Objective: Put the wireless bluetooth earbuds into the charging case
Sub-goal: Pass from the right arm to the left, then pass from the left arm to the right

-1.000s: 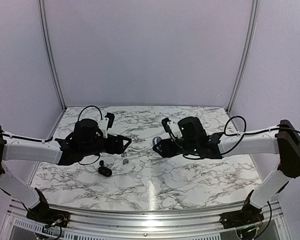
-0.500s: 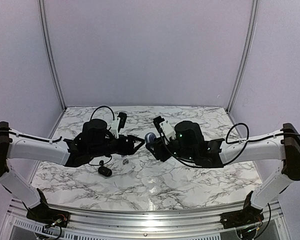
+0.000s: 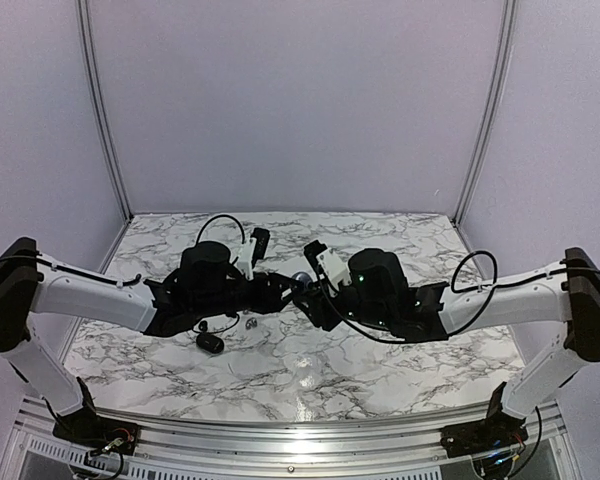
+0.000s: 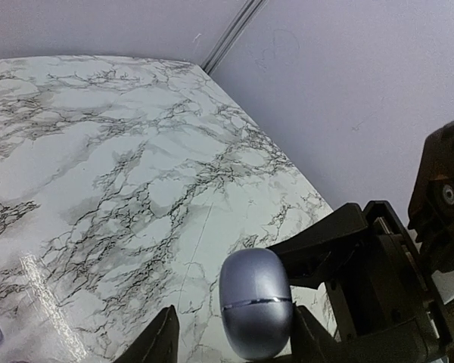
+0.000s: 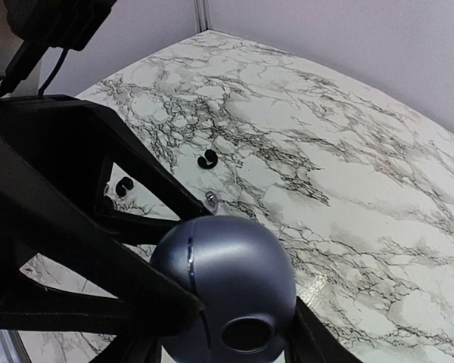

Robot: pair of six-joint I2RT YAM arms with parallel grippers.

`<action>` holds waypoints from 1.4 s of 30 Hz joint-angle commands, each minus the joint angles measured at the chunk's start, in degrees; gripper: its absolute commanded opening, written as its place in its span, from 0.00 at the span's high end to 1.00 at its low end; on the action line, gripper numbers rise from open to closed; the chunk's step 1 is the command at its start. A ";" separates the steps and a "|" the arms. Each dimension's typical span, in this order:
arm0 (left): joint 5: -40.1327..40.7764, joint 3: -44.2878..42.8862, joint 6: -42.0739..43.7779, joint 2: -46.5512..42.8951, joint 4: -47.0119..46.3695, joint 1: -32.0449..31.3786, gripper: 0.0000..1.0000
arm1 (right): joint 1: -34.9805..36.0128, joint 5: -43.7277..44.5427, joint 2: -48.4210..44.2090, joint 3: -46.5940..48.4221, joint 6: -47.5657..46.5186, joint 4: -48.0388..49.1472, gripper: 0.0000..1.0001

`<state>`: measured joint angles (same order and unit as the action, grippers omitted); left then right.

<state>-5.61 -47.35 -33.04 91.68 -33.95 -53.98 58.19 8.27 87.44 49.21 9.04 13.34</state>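
The right claw [image 5: 219,342] is clenched on the grey case [image 5: 227,280]; the case is shut and hangs in the air over the bench [image 5: 348,151]; the left claw [image 4: 236,334] is half open and closing with a finger on each side of the same case; I cannot tell if they touch it; two black buds [image 5: 207,159] lie on the bench below, apart from each other; a grey bud [image 5: 211,199] lies near them; a black case [image 3: 211,343] sits nearer the left arm.
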 commanded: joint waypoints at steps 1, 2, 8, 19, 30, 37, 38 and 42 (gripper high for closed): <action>-0.73 -2.43 -0.27 1.94 -2.17 -0.25 0.51 | 0.77 0.95 -1.70 0.02 -0.94 2.85 0.53; -0.88 -2.66 -0.41 2.23 -2.17 -0.25 0.53 | 0.75 1.16 -1.74 0.08 -0.95 2.87 0.53; -2.32 -3.14 -0.42 3.02 -2.28 -0.25 0.73 | 0.78 2.42 -1.98 -0.07 -1.04 2.92 0.52; -5.74 -2.07 7.61 -0.50 1.30 0.04 1.00 | 0.37 3.30 -6.97 -4.00 -3.18 4.59 0.02; -27.48 -10.10 32.42 -2.82 29.42 2.48 1.00 | -2.12 -20.49 -16.84 -8.35 -6.82 -4.38 0.01; -34.40 -13.51 41.40 -2.32 39.13 2.51 1.00 | -2.70 -36.09 -17.46 -6.68 -11.63 -12.95 0.04; -35.34 -13.90 41.73 -2.24 39.41 2.55 1.00 | -2.59 -37.54 -16.94 -6.40 -12.45 -13.98 0.06; -37.32 -14.42 42.86 -2.59 39.76 2.39 1.00 | -2.60 -41.17 -15.70 -6.35 -13.42 -15.12 0.17</action>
<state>-37.93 -59.99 5.74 90.61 2.13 -51.57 56.01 -25.17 70.72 40.99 -1.83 1.80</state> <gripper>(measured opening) 0.266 0.876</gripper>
